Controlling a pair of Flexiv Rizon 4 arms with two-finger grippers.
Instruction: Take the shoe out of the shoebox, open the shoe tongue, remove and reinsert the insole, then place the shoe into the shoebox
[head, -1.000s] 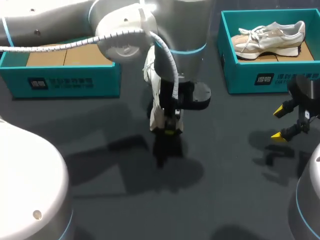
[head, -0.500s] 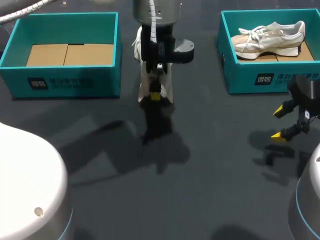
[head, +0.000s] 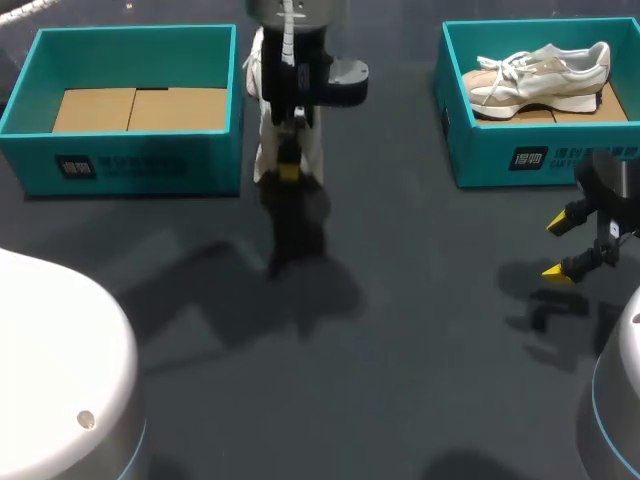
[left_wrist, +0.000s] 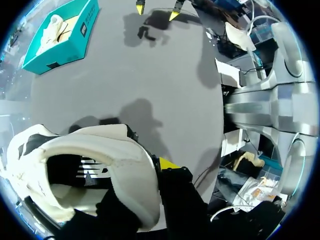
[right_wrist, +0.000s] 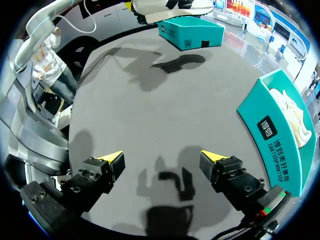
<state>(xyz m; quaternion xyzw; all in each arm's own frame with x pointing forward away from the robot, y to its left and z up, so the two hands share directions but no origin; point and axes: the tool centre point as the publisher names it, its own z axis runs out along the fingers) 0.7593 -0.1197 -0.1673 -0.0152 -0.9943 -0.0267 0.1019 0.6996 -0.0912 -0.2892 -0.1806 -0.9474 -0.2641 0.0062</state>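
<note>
Now left gripper (head: 288, 172) clamped on shoe (head: 265, 140), held off table, long axis near level, front to back. Shoe just right of left shoebox (head: 140, 165). Box runs left-right, so shoe likely needs turning to line up. Right gripper (head: 560, 246) wide open, near right, well apart.

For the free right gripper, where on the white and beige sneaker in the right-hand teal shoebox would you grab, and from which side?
Likely from above: the walls of the right-hand teal shoebox block sideways approaches. The white and beige sneaker lies lengthwise, heel toward the far right corner, so pinch the heel collar with the open right gripper.
</note>
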